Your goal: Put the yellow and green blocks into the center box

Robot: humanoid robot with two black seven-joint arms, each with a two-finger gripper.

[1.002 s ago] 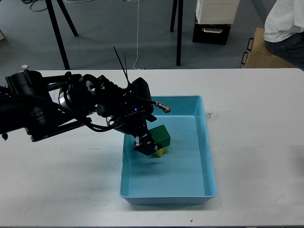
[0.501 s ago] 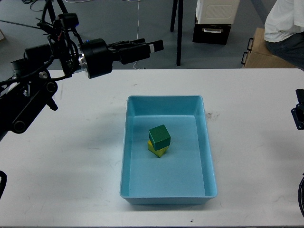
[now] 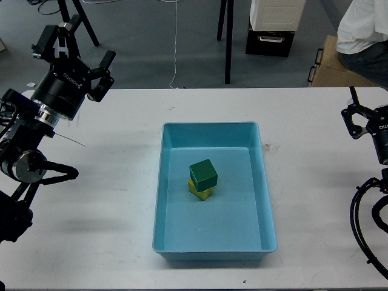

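The blue box (image 3: 267, 182) sits at the middle of the white table. Inside it a green block (image 3: 203, 174) rests on top of a yellow block (image 3: 202, 193), of which only the lower edge shows. My left gripper (image 3: 76, 51) is raised over the table's far left corner, well away from the box, open and empty. My right gripper (image 3: 364, 115) is at the right edge of the view, partly cut off. Its visible finger (image 3: 350, 118) stands wide of the wrist, so it is open and empty.
The white table (image 3: 97, 230) spreads to both sides of the box. Beyond its far edge are black stand legs (image 3: 228, 42), a white and black case (image 3: 274, 24), a cardboard box (image 3: 330, 66) and a seated person (image 3: 364, 30).
My left arm has left the box, letting go of the green block, and swung up and back to the far left. My right gripper has come into view at the right edge.
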